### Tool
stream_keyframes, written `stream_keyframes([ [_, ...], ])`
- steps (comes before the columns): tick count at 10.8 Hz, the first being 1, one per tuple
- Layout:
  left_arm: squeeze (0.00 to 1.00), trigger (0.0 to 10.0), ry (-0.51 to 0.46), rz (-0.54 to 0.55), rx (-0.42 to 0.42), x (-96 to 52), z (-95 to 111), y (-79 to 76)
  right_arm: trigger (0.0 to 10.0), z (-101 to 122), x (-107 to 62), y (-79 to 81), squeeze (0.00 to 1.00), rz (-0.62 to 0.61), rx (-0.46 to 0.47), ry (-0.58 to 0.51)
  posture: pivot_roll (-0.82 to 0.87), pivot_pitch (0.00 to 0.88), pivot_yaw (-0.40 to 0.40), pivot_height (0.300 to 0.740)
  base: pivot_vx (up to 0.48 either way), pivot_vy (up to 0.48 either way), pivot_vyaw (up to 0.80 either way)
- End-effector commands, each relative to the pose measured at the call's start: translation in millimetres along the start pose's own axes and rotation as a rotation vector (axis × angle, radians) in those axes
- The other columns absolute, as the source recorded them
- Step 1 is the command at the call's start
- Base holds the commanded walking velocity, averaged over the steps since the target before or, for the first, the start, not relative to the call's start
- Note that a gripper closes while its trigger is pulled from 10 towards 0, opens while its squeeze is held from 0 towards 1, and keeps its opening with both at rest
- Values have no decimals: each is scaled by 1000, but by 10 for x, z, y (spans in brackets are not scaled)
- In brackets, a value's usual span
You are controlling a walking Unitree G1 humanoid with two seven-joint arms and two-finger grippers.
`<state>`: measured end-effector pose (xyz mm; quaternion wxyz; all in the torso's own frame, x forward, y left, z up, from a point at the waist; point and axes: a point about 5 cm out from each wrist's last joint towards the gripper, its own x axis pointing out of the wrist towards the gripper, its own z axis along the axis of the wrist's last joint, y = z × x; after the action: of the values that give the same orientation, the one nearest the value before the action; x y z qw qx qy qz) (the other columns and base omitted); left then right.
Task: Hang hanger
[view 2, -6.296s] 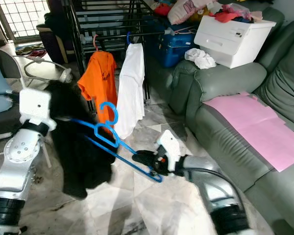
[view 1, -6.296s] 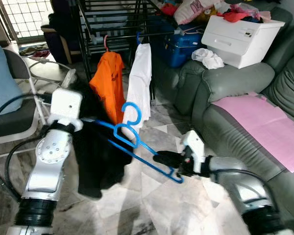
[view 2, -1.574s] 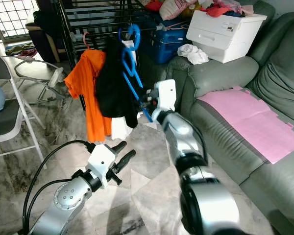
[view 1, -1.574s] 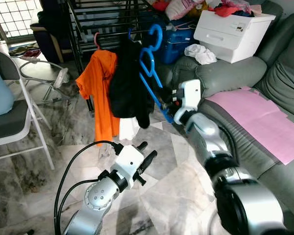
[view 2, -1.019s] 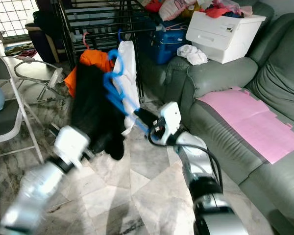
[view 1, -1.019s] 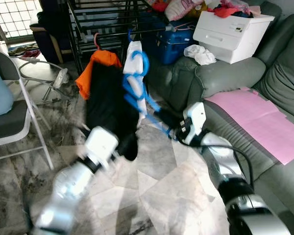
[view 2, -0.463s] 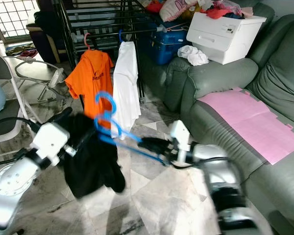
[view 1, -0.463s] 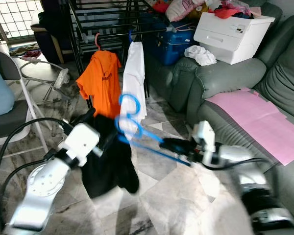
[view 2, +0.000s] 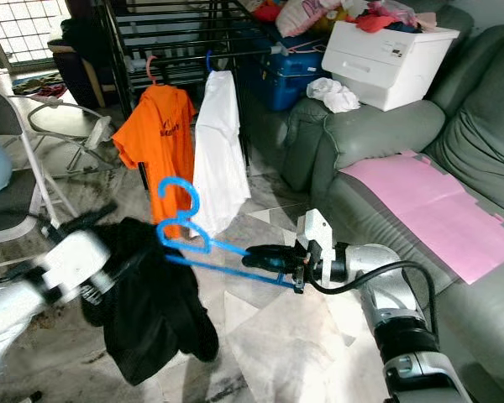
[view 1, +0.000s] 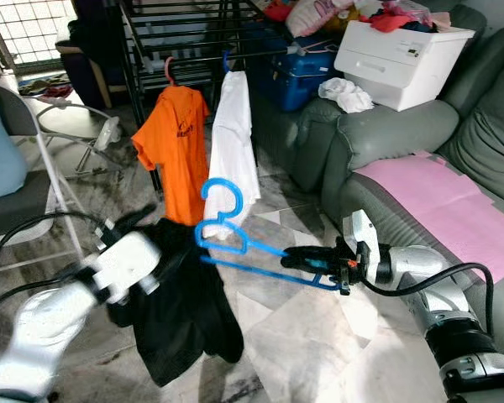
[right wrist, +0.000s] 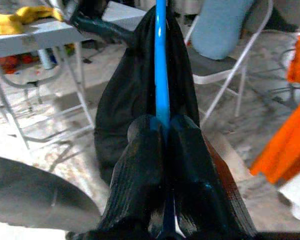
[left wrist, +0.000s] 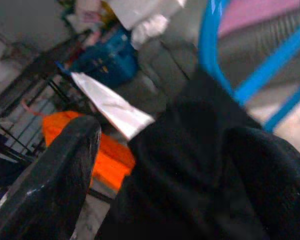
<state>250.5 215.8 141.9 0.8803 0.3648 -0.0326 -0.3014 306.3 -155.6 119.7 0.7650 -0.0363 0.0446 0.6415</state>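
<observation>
The right tool [view 1: 312, 262] is clamped on one end of the blue plastic hanger [view 1: 235, 243], which is held low above the marble floor [view 1: 319, 353], away from the black metal drying rack [view 1: 193, 34]. A black garment [view 1: 189, 311] hangs from its far end. The left tool [view 1: 122, 227] is blurred beside this cloth; whether its fingers are apart, I cannot tell.
</observation>
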Motion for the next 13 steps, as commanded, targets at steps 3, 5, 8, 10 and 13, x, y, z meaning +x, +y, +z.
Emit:
stream_keyframes([
  [3,220,10000,57,-136,58,-52,-137,-7,10000,191,10,-3,0,78,-59,-38,64,15,-33,740,0,0,0],
  [5,0,10000,73,-175,64,-43,-217,55,10000,240,-15,59,0,155,-48,-38,63,15,-32,740,0,0,0],
  [8,0,0,35,-225,-25,-7,-136,180,10000,189,-82,58,0,168,-101,49,52,19,-30,740,0,0,0],
  [10,0,0,45,-314,-140,-67,-120,255,10000,208,-102,17,0,164,-151,93,56,24,-32,740,0,0,0],
  [13,0,0,112,-481,-227,-183,-181,241,10000,212,-91,-5,0,187,-179,112,56,26,-37,740,0,0,0],
])
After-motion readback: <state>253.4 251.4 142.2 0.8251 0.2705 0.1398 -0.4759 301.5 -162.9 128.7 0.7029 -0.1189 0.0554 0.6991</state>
